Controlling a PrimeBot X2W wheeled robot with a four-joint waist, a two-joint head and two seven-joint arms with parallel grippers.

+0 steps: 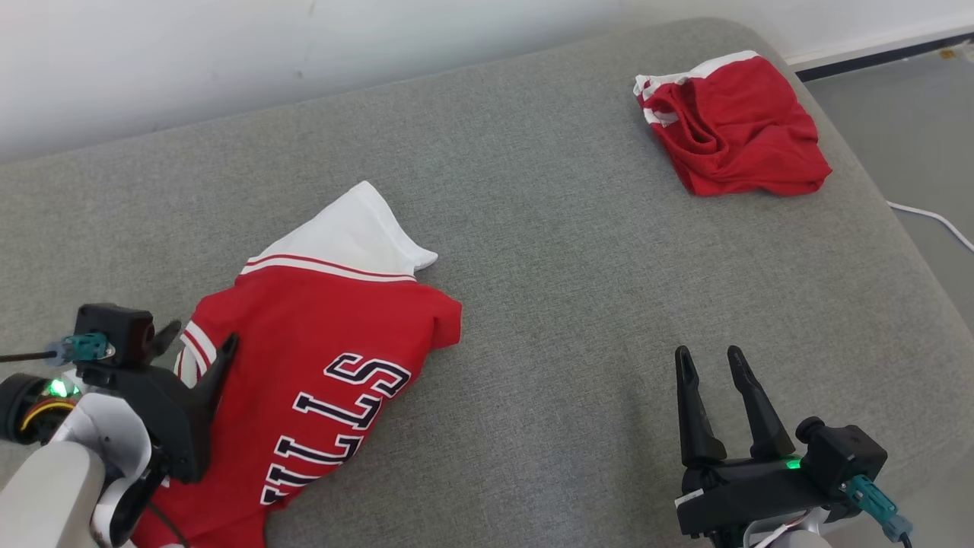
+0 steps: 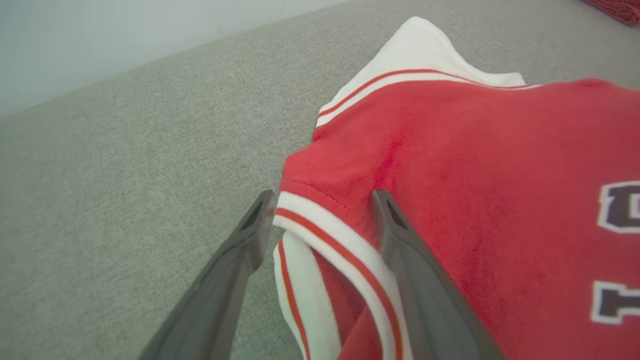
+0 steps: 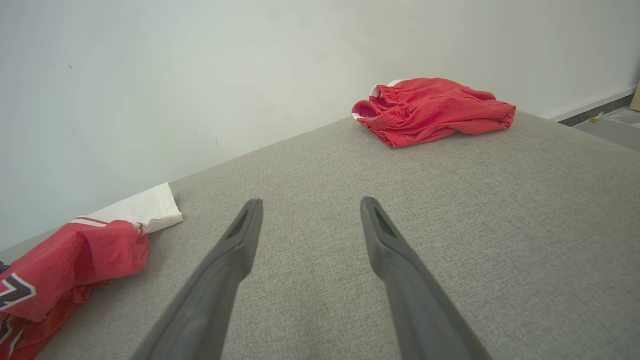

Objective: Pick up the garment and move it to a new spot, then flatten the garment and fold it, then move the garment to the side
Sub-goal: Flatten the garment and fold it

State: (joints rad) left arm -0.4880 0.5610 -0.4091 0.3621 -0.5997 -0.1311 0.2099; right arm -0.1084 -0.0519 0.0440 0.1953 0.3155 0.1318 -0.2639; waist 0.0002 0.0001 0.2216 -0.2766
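Observation:
A red jersey garment (image 1: pixel 327 335) with a white panel, striped trim and dark lettering lies partly folded at the near left of the grey cushion (image 1: pixel 548 251). My left gripper (image 1: pixel 199 339) is open at its left edge. In the left wrist view that gripper (image 2: pixel 322 196) straddles the jersey's (image 2: pixel 450 175) red-and-white striped trim, one finger on the fabric and one over the cushion. My right gripper (image 1: pixel 709 354) stands open over bare cushion at the near right, nothing between its fingers (image 3: pixel 240 250). The right wrist view shows the jersey (image 3: pixel 75 265) off to its left.
A second red garment, folded shorts (image 1: pixel 742 129) with white trim, lies at the far right corner, seen too as red shorts (image 3: pixel 430 107). A pale wall (image 1: pixel 228 53) backs the cushion. Beyond the cushion's right edge is floor with a white cable (image 1: pixel 932 217).

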